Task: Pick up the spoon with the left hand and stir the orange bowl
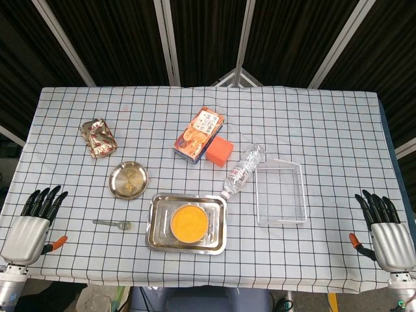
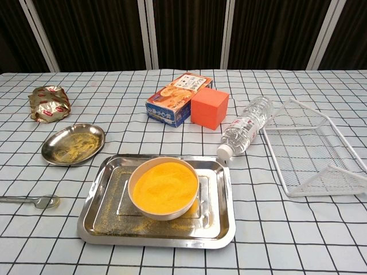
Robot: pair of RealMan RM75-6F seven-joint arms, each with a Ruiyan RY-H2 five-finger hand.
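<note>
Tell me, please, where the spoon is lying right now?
The spoon lies flat on the table, just left of the steel tray holding the orange bowl, below the small round dish.

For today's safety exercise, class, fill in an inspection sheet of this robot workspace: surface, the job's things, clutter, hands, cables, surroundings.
Surface: table under a white checked cloth, flat.
Job's things: spoon lies on the cloth left of the steel tray; orange bowl stands in that tray, full of orange powder.
Clutter: round metal dish, foil packet, snack box, orange cube, water bottle on its side, white wire basket.
Hands: left hand and right hand at the near table edge, fingers apart, holding nothing.
Cables: some dark ones below the near table edge.
Surroundings: dark curtain with pale poles behind.
</note>
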